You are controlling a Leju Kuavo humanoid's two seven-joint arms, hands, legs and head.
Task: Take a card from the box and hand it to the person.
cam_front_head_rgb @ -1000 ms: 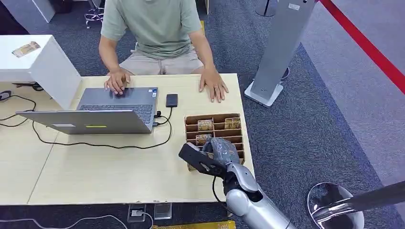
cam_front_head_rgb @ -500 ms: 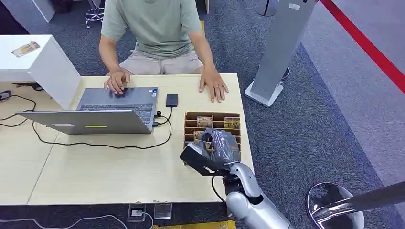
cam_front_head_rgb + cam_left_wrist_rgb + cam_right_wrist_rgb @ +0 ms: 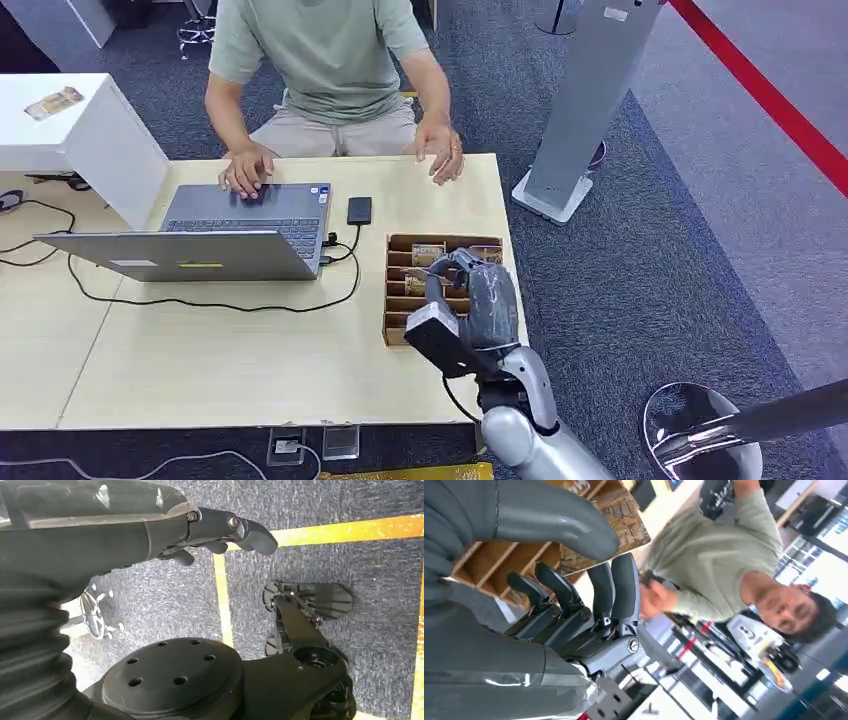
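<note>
The wooden card box [image 3: 398, 300] sits on the table's right part, with patterned cards [image 3: 430, 251] standing in its far slots. My right hand [image 3: 468, 295] hovers over the box's right half, palm turned up towards the person. In the right wrist view, its thumb [image 3: 555, 524] and dark fingers [image 3: 616, 587] pinch a brown patterned card [image 3: 623, 514] above the box's slots [image 3: 499, 560]. The person [image 3: 325, 60] sits across the table, one hand [image 3: 440, 150] raised just off the far edge. My left hand [image 3: 220, 527] hangs over the carpet holding nothing, fingers loosely bent.
An open laptop [image 3: 215, 240] with a trailing black cable [image 3: 200, 300] takes up the table's left middle; the person's other hand [image 3: 245, 172] rests on its keyboard. A black phone [image 3: 359, 210] lies beside it. A grey pillar base [image 3: 552, 195] stands right of the table.
My right hand rose from the box's near slots and turned, moving farther over the box with a card. The person's hand lifted off the table and drew back towards the far edge.
</note>
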